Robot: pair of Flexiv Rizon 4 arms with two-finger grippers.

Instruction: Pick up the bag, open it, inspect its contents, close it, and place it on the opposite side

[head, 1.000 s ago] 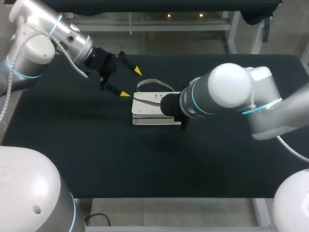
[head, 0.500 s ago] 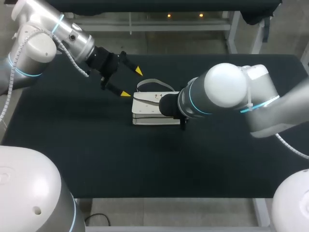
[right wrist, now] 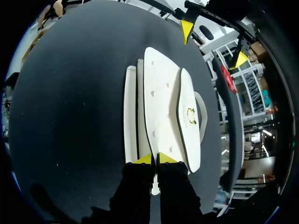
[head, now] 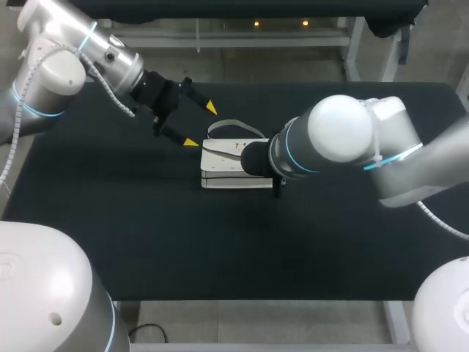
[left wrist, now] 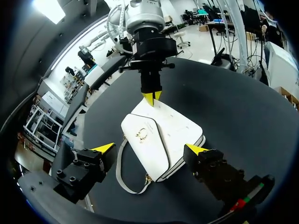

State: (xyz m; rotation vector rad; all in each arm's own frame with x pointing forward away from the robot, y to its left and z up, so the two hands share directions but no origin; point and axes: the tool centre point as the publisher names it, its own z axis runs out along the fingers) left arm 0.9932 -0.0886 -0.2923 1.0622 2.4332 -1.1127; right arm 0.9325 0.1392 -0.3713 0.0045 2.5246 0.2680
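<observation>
Your right gripper (right wrist: 155, 159) pinches the end edge of the white bag (head: 222, 167), fingertips almost together. The left gripper (head: 200, 125) hangs spread wide just beside it. The bag lies flat mid-table (head: 146, 235), its strap (head: 231, 122) looped outward.

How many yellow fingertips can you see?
4. Two on the left gripper, spread apart beside the bag; two on the right gripper, close together at its opposite end.

One white bag (head: 231, 170) on one black surface (head: 220, 249). One strap (left wrist: 117, 168) and one gold clasp (left wrist: 142, 135) on that bag. Two arms (head: 344, 139), each with one gripper: one left gripper (head: 200, 125), one right gripper (right wrist: 155, 158). Four yellow fingertips (left wrist: 104, 148) in total, two per gripper.
</observation>
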